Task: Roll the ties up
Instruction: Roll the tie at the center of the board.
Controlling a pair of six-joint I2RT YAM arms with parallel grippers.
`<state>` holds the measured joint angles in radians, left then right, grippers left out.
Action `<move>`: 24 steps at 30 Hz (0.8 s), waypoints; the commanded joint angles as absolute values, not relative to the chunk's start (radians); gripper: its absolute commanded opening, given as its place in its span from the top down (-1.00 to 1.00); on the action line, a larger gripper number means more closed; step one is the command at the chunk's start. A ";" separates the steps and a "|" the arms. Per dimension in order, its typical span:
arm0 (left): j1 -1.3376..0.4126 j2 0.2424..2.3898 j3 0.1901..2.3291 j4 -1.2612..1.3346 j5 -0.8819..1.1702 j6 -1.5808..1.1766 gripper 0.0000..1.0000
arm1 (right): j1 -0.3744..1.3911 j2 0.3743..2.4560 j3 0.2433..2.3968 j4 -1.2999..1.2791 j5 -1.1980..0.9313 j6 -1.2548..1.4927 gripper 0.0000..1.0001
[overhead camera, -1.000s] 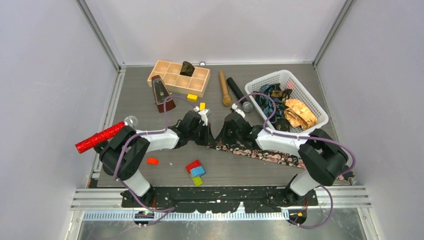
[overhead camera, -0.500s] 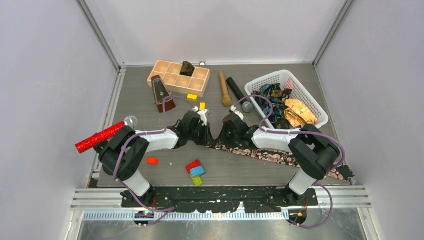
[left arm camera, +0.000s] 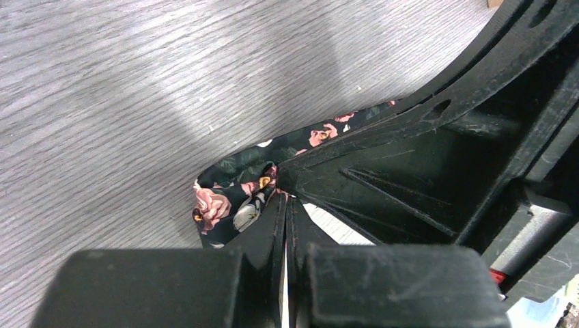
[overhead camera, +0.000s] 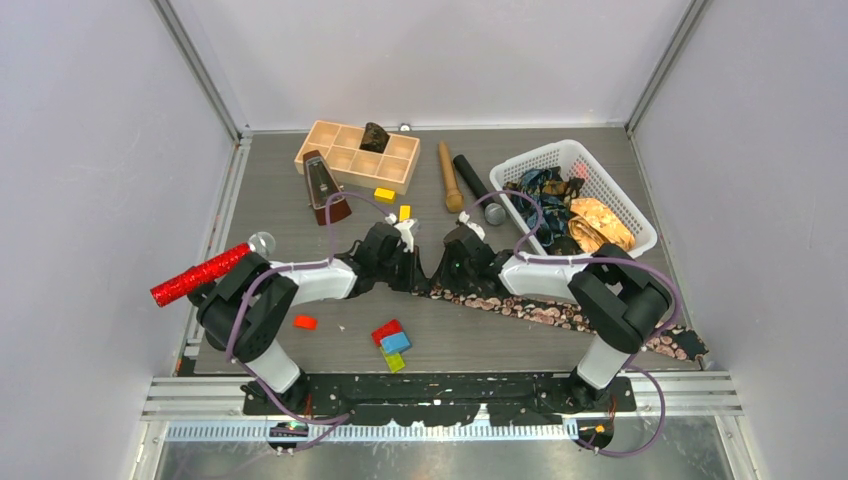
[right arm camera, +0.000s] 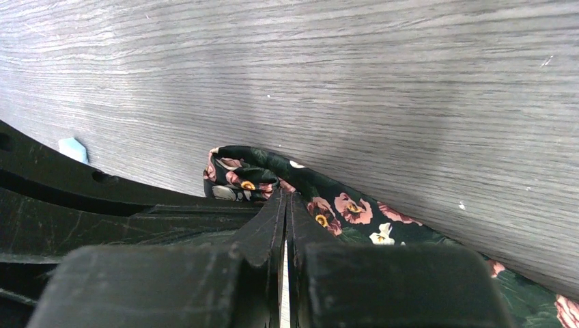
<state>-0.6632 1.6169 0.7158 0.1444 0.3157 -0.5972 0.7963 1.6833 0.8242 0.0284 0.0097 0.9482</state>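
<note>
Left claw (left arm camera: 285,197) fingers together, tips butted against folded end of black tie (left arm camera: 225,198); can't tell if cloth is nipped. Right claw (right arm camera: 285,193) same: fingers together, tips at that same fold from the other side, nip unclear. The two claws face each other tip to tip, left of and nearer than the white basket (overhead camera: 535,155).

Tie: black ground, pink-beige rose blobs with yellow centres, some green leaves. The end at the claws is doubled over into a small loop. The rest lies flat in a long strip, running along the near side of the basket to past its near-right corner.

In the basket: a blue-teal tie (overhead camera: 540,188) and a golden-orange tie (overhead camera: 602,226), both bunched.

Tabletop (overhead camera: 470,335) is grey wood-grain, matte. Far left of the basket: wooden divided tray (overhead camera: 345,158), red glitter microphone (overhead camera: 198,275). Coloured blocks (overhead camera: 392,343) lie near-left of the basket. Pale grey walls (overhead camera: 440,60) on three sides, with metal frame posts at the corners.
</note>
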 commanded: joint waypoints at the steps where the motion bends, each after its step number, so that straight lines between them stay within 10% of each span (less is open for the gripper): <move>1: -0.666 1.576 0.712 0.153 0.322 -0.592 1.00 | 0.804 1.694 0.864 0.036 -0.004 0.957 0.87; 16: -0.662 1.445 0.709 0.119 0.274 -0.613 0.75 | 0.804 1.683 0.850 0.011 0.032 0.953 0.88; 24: -0.605 1.376 0.629 0.099 0.208 -0.662 0.07 | 0.804 1.682 0.849 0.013 0.032 0.953 0.88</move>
<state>-0.6384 1.4113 0.6666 0.1139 0.2474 -0.6292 0.7975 1.6897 0.8341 0.0177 0.0132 0.9482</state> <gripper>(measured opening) 0.395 0.068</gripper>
